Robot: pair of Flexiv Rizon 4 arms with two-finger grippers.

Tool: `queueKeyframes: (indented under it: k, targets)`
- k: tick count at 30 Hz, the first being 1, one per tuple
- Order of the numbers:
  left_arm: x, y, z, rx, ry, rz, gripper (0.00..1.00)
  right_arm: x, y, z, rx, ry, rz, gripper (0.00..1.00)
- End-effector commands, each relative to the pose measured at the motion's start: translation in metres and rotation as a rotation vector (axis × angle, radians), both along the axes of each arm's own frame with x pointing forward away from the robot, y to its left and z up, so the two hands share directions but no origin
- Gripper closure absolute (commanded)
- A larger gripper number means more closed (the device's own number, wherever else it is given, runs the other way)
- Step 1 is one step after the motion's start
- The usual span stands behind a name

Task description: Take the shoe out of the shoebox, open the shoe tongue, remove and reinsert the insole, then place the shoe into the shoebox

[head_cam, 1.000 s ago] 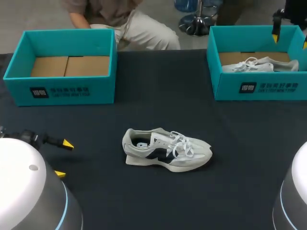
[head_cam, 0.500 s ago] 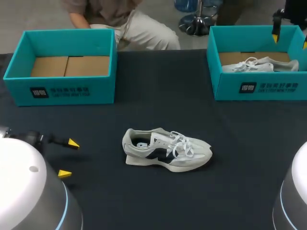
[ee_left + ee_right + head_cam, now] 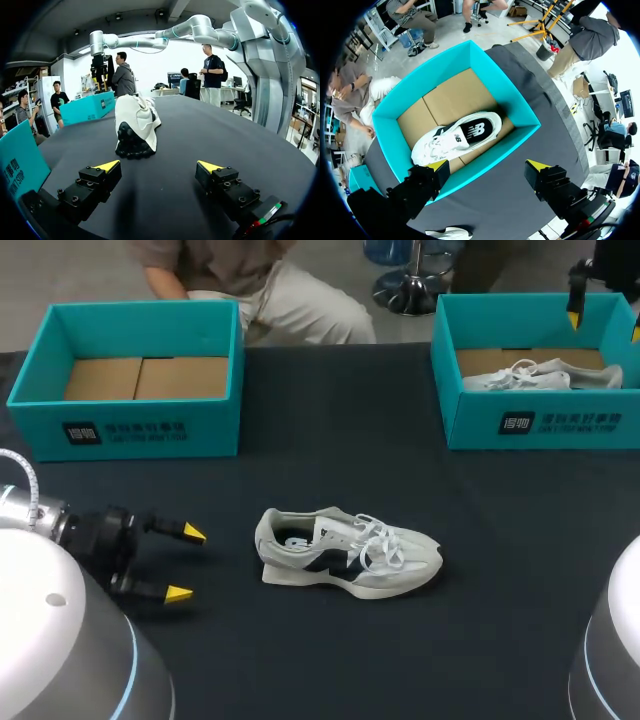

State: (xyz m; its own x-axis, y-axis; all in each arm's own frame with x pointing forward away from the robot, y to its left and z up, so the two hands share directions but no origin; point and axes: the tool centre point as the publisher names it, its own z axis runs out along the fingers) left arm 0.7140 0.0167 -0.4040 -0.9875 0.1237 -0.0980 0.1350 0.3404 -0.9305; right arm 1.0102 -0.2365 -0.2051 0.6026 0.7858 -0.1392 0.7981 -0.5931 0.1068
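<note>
Dark cloth covers the table (image 3: pixel 330 660), with the shoe (image 3: pixel 345 552) upright at its middle, toe toward the robot's right. Left of the shoe, near its heel, the left gripper (image 3: pixel 187 563) sits spread and empty. Beyond the shoe to the right, the right gripper (image 3: pixel 489 167) hangs parted, holding nothing, over the right box (image 3: pixel 497 77) with a second shoe (image 3: pixel 457 135) inside. Beyond the shoe leftward stands the left box (image 3: pixel 130 430).

White domed arms (image 3: pixel 50 640), blue light rings — black screw-studded gripper (image 3: pixel 159 165), yellow tips (image 3: pixel 107 165).
</note>
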Motion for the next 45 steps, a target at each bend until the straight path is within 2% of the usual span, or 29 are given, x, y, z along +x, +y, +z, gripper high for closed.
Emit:
queueKeyframes:
  k: [1,12,24,45]
  targets:
    - [0.012,-0.016,-0.008,-0.002,0.004,-0.007,0.00,0.000,0.000,0.000,0.001,-0.002,0.000,0.00]
    - [0.026,-0.041,-0.020,-0.022,0.024,0.009,0.00,0.000,0.000,0.000,0.001,-0.002,0.000,0.00]
    - [0.035,-0.068,-0.021,-0.023,0.025,0.004,0.00,0.000,0.000,0.000,0.001,-0.002,0.000,0.00]
    - [0.049,-0.089,-0.032,0.005,0.028,-0.013,0.00,0.000,0.000,0.000,0.001,-0.002,0.000,0.00]
